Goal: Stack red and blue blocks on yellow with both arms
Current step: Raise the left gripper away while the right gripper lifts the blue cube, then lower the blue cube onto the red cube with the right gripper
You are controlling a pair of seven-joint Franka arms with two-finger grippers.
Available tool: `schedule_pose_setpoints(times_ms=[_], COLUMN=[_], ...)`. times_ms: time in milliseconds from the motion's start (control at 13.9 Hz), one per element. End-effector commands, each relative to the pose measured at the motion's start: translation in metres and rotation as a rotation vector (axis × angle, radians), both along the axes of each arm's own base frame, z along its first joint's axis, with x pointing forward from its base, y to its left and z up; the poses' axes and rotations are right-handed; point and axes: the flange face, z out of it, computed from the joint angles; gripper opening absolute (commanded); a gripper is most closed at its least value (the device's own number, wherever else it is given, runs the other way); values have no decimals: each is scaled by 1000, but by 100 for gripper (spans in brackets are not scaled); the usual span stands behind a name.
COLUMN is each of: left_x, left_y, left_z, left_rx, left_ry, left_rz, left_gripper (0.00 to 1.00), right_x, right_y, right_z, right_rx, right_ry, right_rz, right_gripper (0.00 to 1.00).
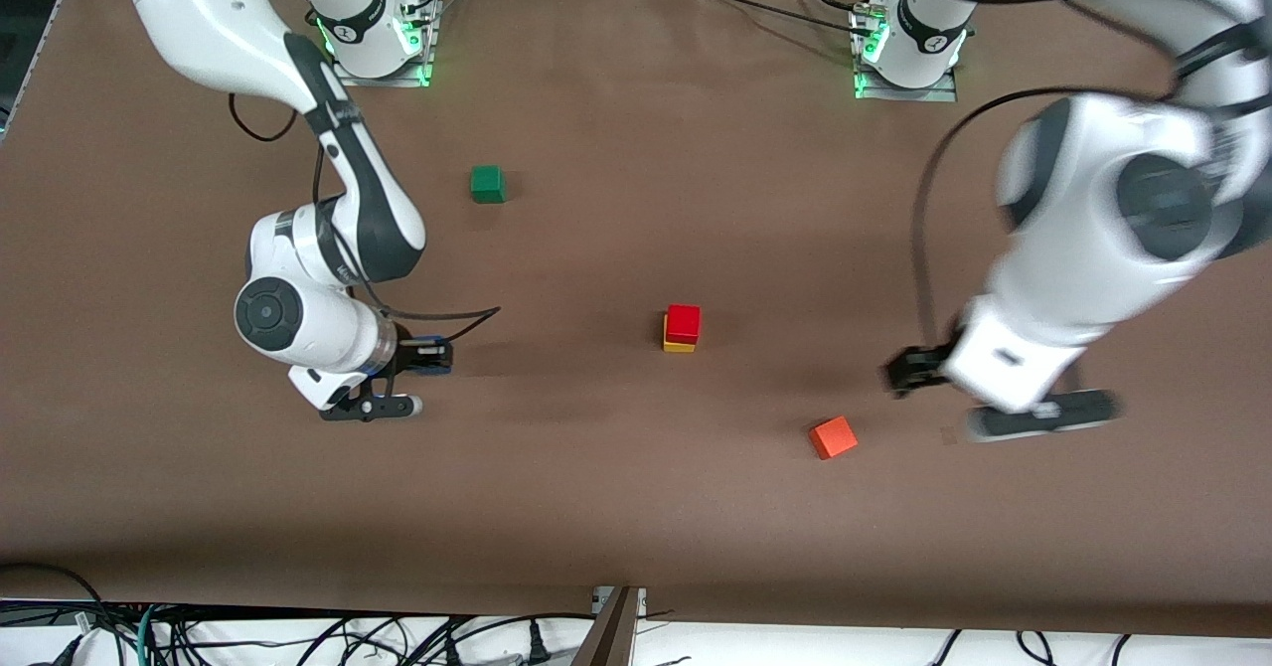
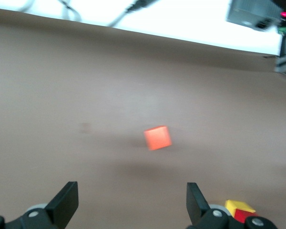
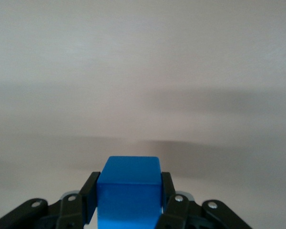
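A: How do the cubes look, taking the yellow cube as the marker?

B: The yellow cube sits flat near the middle of the brown worktop. It is bright and matte, and only a thin strip of it shows in the front view, because the red cube sits squarely on top of it. The red cube is deep red, matte and the same size.

A: And the blue cube?

B: The blue cube is solid blue with clean edges. The right tool has its 2 fingers closed against the cube's opposite sides. That tool is over the worktop, well away from the yellow cube toward the right arm's end.

A: The left tool?

B: The left tool is spread wide with nothing between its fingers. It is over the worktop toward the left arm's end from the yellow cube. In the left wrist view the stacked pair shows beside one finger.

A: Any other cubes?

B: 2. An orange cube lies nearer the front camera than the yellow cube, toward the left arm's end and turned at an angle. A green cube lies farther from the camera than the yellow cube, toward the right arm's end.

A: Any writing?

B: No cube shows any mark. There is a small dark mark on each arm's hand, too small to read.
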Motion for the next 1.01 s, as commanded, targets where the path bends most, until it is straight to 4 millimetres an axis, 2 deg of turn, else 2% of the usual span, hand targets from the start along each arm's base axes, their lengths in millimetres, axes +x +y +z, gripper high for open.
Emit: schedule_pose_setpoints(times_ms=[0,72,216,288,361,505,577,721,865,938], left_x=[-20,-22,-26,-29,-32,-35,-37,-45,-53,-61], left_y=[43,55,96,105,114,143,157,161,156,157], left_z=[31,33,47,51,47,42,41,39,42,44], left_rx=[-11,0,-9,-14,-10,-8,-9,-7,-10,-10], left_ry=[55,70,66,68,103,139,148,194,217,217], left_rz=[20,22,60,63,40,9,12,14,15,14], left_gripper=[100,100,100,100,100,100,100,100,100,100], right_x=[-8,-19,-45,-58,-69,-90,-98,-114,-121,-118], right_y=[59,90,158,191,222,274,292,321,333,331], right_z=[40,49,69,72,79,75,70,55,43,40], right_rx=[23,31,52,57,72,64,56,62,73,72], right_ry=[23,22,-3,-17,-37,-73,-92,-107,-113,-121], right_rz=[-74,-99,-131,-126,-114,-131,-154,-173,-188,-193], right_gripper=[41,41,41,41,41,41,41,41,41,41])
